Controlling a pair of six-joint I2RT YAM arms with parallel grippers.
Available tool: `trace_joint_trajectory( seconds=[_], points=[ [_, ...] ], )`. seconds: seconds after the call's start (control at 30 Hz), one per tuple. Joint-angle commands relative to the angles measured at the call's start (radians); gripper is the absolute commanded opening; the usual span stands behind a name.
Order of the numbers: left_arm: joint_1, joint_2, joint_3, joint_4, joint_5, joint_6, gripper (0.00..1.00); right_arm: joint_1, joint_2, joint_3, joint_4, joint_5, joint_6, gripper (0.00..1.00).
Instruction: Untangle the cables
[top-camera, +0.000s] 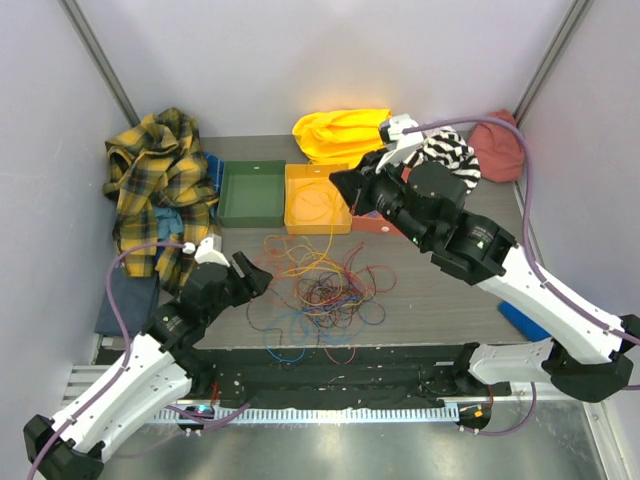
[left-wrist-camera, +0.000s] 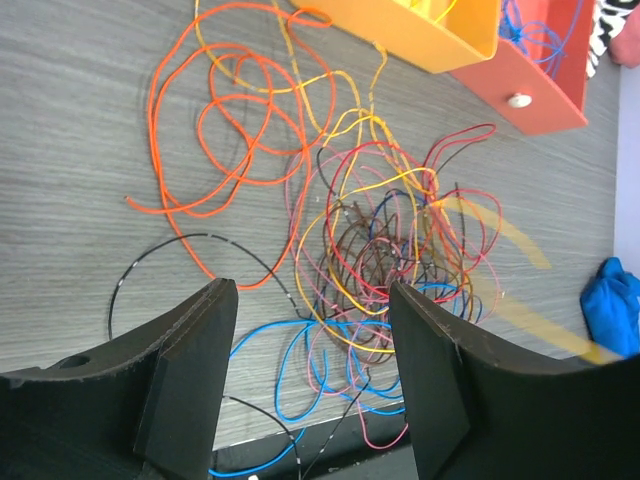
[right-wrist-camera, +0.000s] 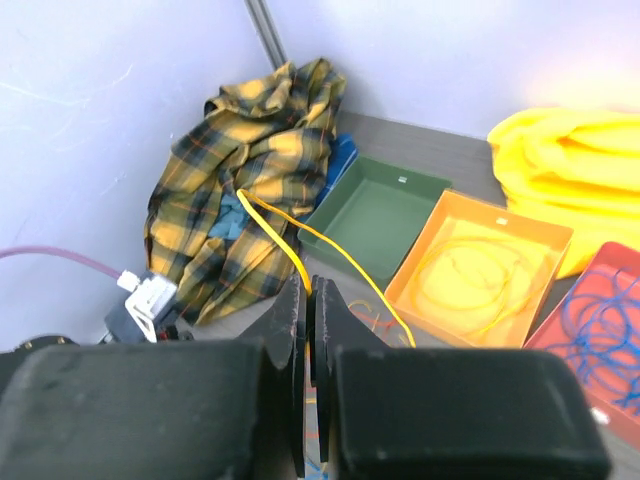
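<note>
Look, right claw (right-wrist-camera: 310, 300) clamped tight on a yellow cable (right-wrist-camera: 258, 208) behind the tangle of cables (top-camera: 325, 290), left claw (left-wrist-camera: 310, 345) gaping wide and empty beside it.

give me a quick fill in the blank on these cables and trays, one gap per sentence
1. The cable pinched in the right gripper is ____.
2. The left gripper hangs over the tangle with its jaws ____.
3. The cables in the red tray are ____.
4. The green tray is ____.

Missing words: yellow; open; blue; empty
</note>
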Motion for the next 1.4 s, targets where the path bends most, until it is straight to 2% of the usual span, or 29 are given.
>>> trace_joint_trajectory(
  seconds=[0.0, 0.2, 0.37, 0.5, 0.7, 0.87, 1.2, 1.37],
  points=[
    [0.002, 0.006, -0.019, 0.026, 0.003, -0.028, 0.66, 0.005, 0.044, 0.123, -0.066, 0.048, -0.076, 0.01],
    [0.002, -0.017, -0.059, 0.029, 0.003, -0.062, 0.63, 0.003, 0.124, 0.279, -0.054, 0.076, -0.125, 0.01],
    [0.002, -0.053, -0.087, 0.024, 0.009, -0.091, 0.61, -0.015, 0.242, 0.394, -0.038, 0.163, -0.175, 0.01],
    [0.002, -0.094, -0.103, 0.013, 0.0, -0.094, 0.58, -0.059, 0.294, 0.393, 0.037, 0.181, -0.156, 0.01],
    [0.002, -0.162, -0.093, -0.04, -0.027, -0.078, 0.58, -0.167, 0.432, 0.46, 0.055, 0.135, -0.11, 0.01],
    [0.002, -0.194, -0.108, -0.063, -0.026, -0.084, 0.58, -0.198, 0.502, 0.465, 0.11, 0.118, -0.116, 0.01],
    [0.002, -0.206, -0.103, -0.082, -0.049, -0.061, 0.58, -0.236, 0.606, 0.577, 0.123, 0.089, -0.107, 0.01],
    [0.002, -0.195, -0.108, -0.077, -0.04, -0.062, 0.58, -0.268, 0.649, 0.525, 0.127, 0.08, -0.083, 0.01]
  ],
)
